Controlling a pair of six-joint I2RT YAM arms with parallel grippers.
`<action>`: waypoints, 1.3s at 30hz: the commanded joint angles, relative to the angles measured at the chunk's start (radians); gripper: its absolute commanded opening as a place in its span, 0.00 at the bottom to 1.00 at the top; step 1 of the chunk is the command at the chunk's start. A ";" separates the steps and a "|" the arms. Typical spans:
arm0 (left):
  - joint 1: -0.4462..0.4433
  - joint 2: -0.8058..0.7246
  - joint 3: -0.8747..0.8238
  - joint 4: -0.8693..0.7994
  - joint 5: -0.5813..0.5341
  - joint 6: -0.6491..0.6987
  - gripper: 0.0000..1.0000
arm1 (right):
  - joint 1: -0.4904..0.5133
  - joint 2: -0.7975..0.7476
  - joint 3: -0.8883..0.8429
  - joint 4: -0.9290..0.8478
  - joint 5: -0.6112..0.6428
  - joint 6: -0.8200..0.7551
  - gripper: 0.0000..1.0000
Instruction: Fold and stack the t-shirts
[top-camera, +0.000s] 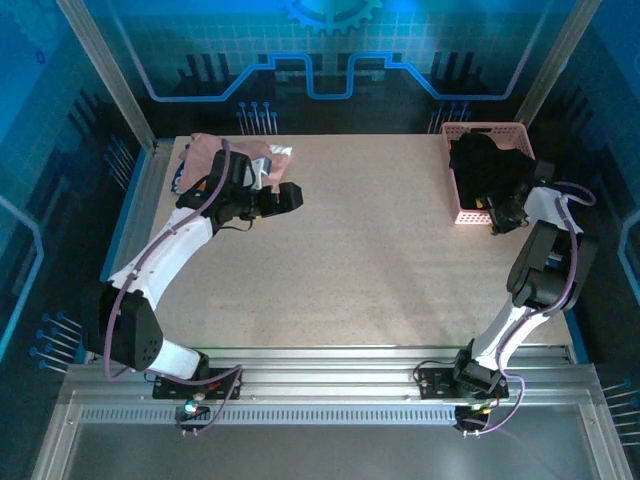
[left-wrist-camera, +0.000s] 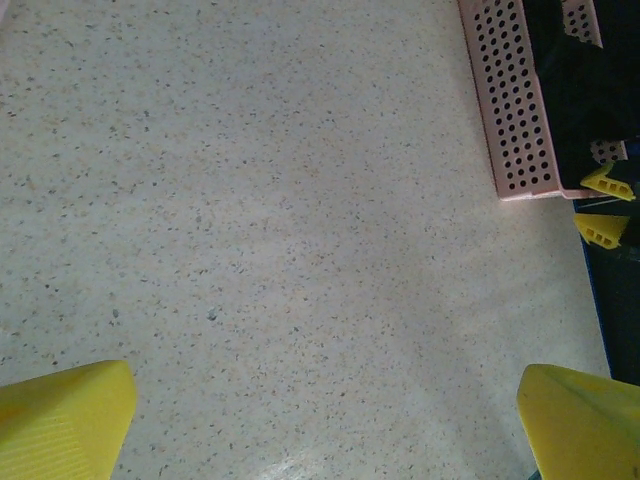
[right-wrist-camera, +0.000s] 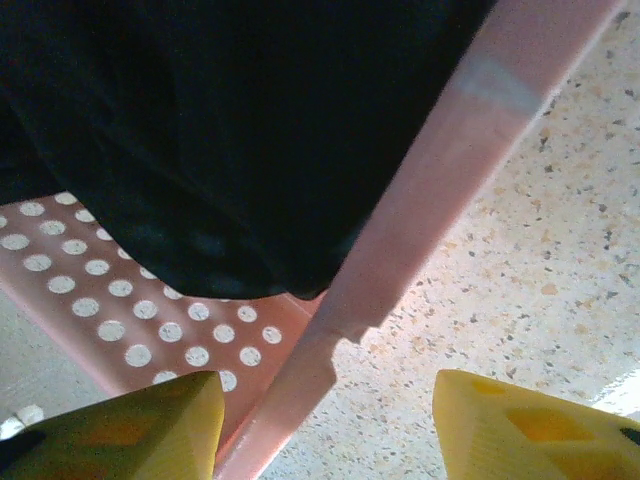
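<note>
The pale pink t-shirt lies crumpled at the table's back left corner, partly hidden by my left arm. Just right of it, my left gripper hovers over bare tabletop; its yellow fingertips stand wide open with nothing between them. The black t-shirt is heaped inside the pink mesh basket at the back right. My right gripper is at the basket's near edge, open. One of its fingers is inside the basket, the other outside, astride the wall. The black cloth hangs just beyond them.
The basket and my right gripper's yellow tips show at the upper right of the left wrist view. The speckled tabletop stretches between the two arms. A metal frame and blue panels close in the table's sides.
</note>
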 joint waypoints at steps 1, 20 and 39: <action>-0.009 0.002 0.026 0.012 0.031 0.004 0.99 | 0.001 -0.007 0.010 0.009 -0.007 0.037 0.60; -0.010 0.031 0.036 0.014 0.034 0.008 0.99 | 0.037 0.090 0.041 -0.074 0.072 -0.033 0.29; -0.376 0.687 0.865 -0.466 -0.073 0.076 0.98 | 0.521 -0.160 -0.197 -0.186 0.232 -0.303 0.01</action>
